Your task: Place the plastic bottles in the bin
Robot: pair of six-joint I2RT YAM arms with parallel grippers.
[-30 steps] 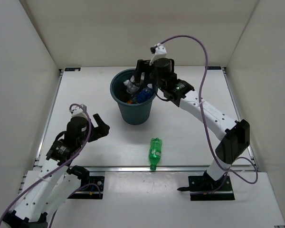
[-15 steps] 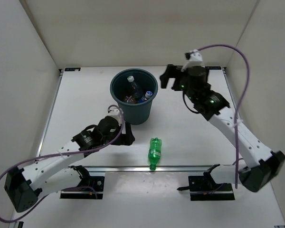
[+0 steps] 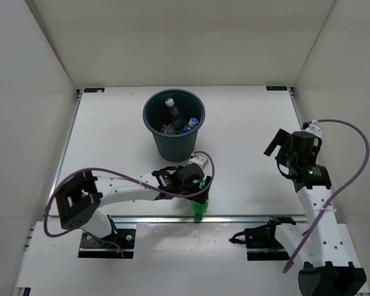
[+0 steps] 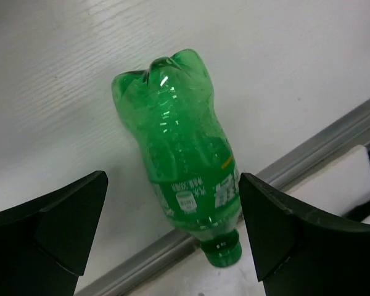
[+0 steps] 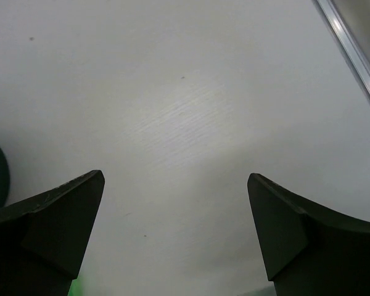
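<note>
Right tool pulled back from round dark teal plastic bin, jaws spread, empty. Left tool now down over green plastic bottle, jaws spread either side, not pinching. Bottle lies on white counter, near edge. Likely last one.

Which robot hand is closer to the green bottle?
Left. The left gripper hovers right over the green bottle, jaws open on either side, not touching it. The right gripper is far off near the table's right edge, open and empty.
</note>
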